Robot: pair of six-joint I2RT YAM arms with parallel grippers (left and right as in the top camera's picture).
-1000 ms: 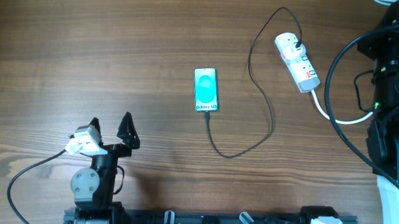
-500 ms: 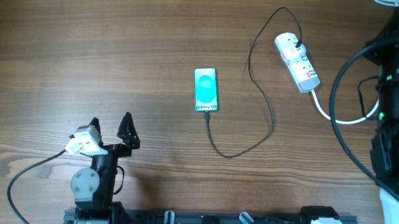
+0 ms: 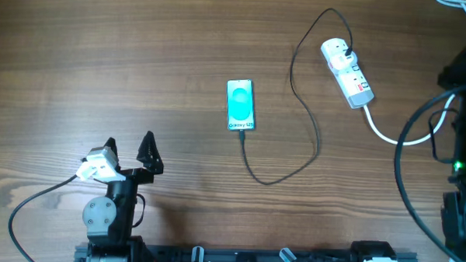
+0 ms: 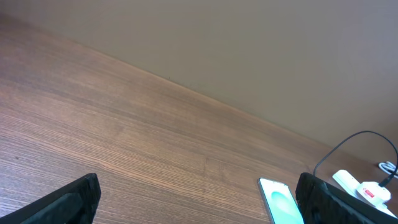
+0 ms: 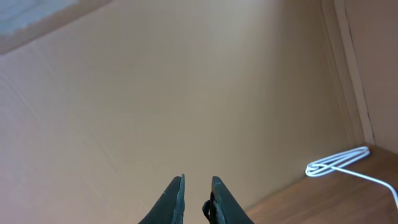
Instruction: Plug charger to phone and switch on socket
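Observation:
The phone (image 3: 240, 104) lies face up mid-table with its teal screen lit; it also shows in the left wrist view (image 4: 280, 202). The charger's black cable (image 3: 316, 142) runs from its tip at the phone's near short edge (image 3: 243, 134) in a loop to the white plug adapter (image 3: 337, 51), which sits in the socket (image 3: 353, 83), a white power strip at the back right. My left gripper (image 3: 128, 149) is open and empty near the front left. My right gripper (image 5: 197, 180) is raised and points at the wall, its fingers nearly together with nothing between them.
The strip's thick white cord (image 3: 388, 136) runs toward my right arm (image 3: 461, 166) at the table's right edge. A thin white looped cable (image 5: 336, 163) lies near the wall. The power strip shows at the far right of the left wrist view (image 4: 364, 190).
My right arm has drawn back to the right and toward the front, away from the power strip. The left arm, phone and cable have not moved.

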